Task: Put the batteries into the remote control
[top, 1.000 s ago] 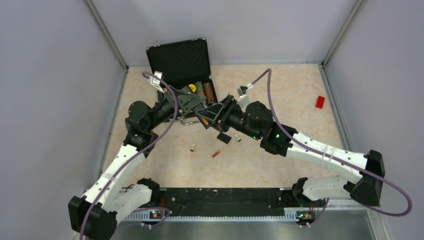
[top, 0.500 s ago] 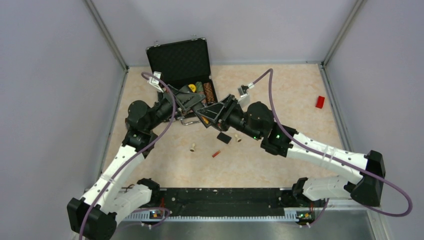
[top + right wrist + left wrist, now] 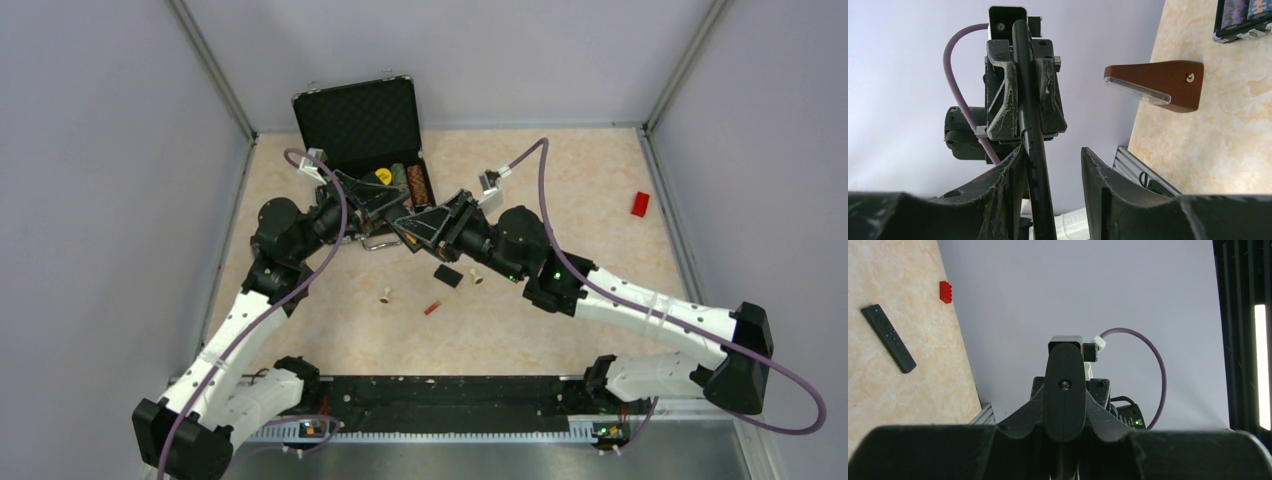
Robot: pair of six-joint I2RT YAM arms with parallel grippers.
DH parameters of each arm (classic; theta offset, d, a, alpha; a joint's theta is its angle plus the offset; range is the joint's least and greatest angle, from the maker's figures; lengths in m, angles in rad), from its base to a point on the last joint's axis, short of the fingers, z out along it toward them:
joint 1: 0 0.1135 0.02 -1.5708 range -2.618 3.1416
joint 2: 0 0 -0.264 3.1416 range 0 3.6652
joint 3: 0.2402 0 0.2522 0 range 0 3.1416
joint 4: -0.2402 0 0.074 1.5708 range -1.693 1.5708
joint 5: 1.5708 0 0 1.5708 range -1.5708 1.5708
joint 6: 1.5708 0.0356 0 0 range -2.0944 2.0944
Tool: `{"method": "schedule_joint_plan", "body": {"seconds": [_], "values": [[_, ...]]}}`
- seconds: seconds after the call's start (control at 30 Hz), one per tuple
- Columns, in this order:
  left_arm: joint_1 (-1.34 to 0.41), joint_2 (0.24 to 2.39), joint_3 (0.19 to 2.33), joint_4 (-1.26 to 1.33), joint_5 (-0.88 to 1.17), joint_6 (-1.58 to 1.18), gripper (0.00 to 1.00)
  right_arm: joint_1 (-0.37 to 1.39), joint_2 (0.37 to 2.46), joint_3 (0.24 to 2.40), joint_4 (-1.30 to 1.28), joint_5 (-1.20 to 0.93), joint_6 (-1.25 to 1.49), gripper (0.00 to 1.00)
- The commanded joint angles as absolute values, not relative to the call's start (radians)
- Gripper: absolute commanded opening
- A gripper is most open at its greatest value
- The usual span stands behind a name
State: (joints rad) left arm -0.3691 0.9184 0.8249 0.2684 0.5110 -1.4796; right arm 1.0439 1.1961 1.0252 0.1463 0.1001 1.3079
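My left gripper [image 3: 393, 212] is shut on the slim black remote control [image 3: 1035, 170], held in the air in front of the case. The remote shows edge-on in the right wrist view, so its buttons are hidden. My right gripper [image 3: 1053, 152] is open around the remote's free end. The bar rests against one finger [image 3: 1013, 170], with a gap to the other. In the top view my right gripper [image 3: 420, 228] meets the left one. One red-orange battery [image 3: 433, 307] lies on the table. The small black back cover [image 3: 447, 276] lies behind it. A second battery shows in the held remote.
An open black case [image 3: 360, 125] with small items stands at the back. Two cream pegs [image 3: 385, 294] [image 3: 476, 277] lie near the battery. A red brick [image 3: 640, 203] sits far right. A brown wedge [image 3: 1158, 85] and another black bar [image 3: 888, 338] lie on the table.
Both grippers have stayed almost where they were, keeping the remote between them. The battery, cover and pegs have not moved.
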Motion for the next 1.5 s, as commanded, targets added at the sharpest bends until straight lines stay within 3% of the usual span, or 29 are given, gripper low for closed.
{"method": "schedule_joint_plan", "body": {"seconds": [0.0, 0.3, 0.6, 0.77, 1.0, 1.23, 1.47], "values": [[-0.359, 0.883, 0.908, 0.411, 0.461, -1.531, 0.00, 1.031, 1.220, 1.002, 0.036, 0.093, 1.224, 0.45], [-0.360, 0.879, 0.907, 0.298, 0.483, -1.332, 0.00, 1.006, 1.176, 1.065, 0.055, 0.037, 1.206, 0.78], [-0.359, 0.861, 0.859, 0.125, 0.486, -1.103, 0.00, 0.950, 1.050, 1.067, -0.051, 0.043, 1.153, 0.85], [-0.358, 0.863, 0.863, 0.021, 0.465, -0.973, 0.00, 0.936, 0.987, 1.063, -0.283, 0.176, 1.113, 0.78], [-0.358, 0.842, 0.842, -0.106, 0.380, -0.840, 0.00, 0.936, 1.137, 1.115, -0.609, 0.294, 1.039, 0.59], [-0.359, 0.777, 0.848, -0.245, 0.160, -0.755, 0.00, 0.988, 1.356, 1.078, -0.633, 0.284, 1.119, 0.53], [-0.358, 0.720, 0.852, -0.306, 0.094, -0.727, 0.00, 1.059, 1.580, 1.139, -0.627, 0.286, 1.257, 0.44]]}}
